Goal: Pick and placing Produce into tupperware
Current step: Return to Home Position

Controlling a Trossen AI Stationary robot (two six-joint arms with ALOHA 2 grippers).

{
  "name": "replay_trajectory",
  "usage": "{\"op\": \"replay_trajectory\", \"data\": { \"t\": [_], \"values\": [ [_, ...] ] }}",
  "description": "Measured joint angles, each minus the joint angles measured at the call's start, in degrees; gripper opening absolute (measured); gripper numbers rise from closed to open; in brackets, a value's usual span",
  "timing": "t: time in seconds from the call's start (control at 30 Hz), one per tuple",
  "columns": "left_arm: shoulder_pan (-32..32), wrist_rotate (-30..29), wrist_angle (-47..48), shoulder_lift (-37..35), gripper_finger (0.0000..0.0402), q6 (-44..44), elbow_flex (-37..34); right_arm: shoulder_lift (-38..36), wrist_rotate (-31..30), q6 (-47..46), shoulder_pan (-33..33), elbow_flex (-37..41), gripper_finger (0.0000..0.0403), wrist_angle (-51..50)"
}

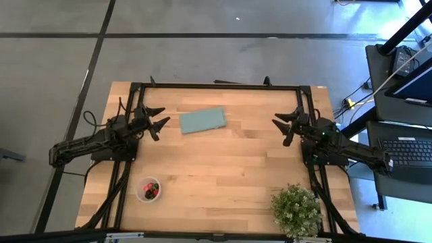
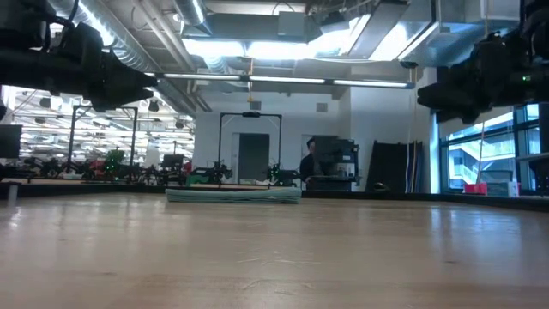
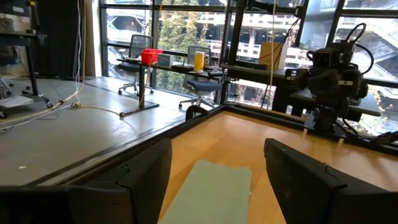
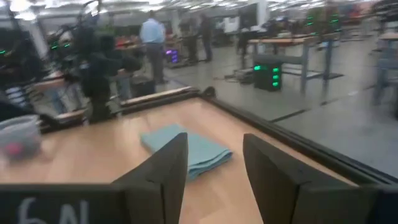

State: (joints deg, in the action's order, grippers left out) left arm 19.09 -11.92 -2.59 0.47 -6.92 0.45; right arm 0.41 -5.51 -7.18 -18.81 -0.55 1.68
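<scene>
The tupperware [image 1: 148,190], a small round clear cup, stands on its base near the table's near-left corner and holds red and dark berries [image 1: 152,189]; it also shows in the right wrist view [image 4: 18,138]. My left gripper [image 1: 160,123] hovers open at the table's left side, pointing at the teal rectangle. My right gripper [image 1: 283,127] hovers open at the right side, pointing left. Both are raised above the table and hold nothing. No loose produce shows on the table.
A flat teal-blue rectangle [image 1: 202,120] lies on the far middle of the table between the grippers. A bushy green potted plant [image 1: 296,211] stands at the near-right corner. A black frame runs along the table's edges. People stand in the room beyond.
</scene>
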Motion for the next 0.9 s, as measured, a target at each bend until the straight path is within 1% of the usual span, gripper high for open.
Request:
{"op": "replay_trajectory", "data": {
  "t": [0.07,0.13,0.9],
  "values": [
    [0.0,0.0,-0.02,0.0,0.0247,0.0,-0.02,0.33,1.93,1.58,0.0,-0.09,0.0158,-0.74],
    [0.0,0.0,0.0,0.0,0.0247,0.0,0.0,0.51,2.36,2.65,0.0,-0.09,0.0158,-0.83],
    [0.0,0.0,0.0,0.0,0.0247,0.0,0.0,0.7,2.61,3.03,0.0,-0.09,0.0158,-0.71]
  ]
}}
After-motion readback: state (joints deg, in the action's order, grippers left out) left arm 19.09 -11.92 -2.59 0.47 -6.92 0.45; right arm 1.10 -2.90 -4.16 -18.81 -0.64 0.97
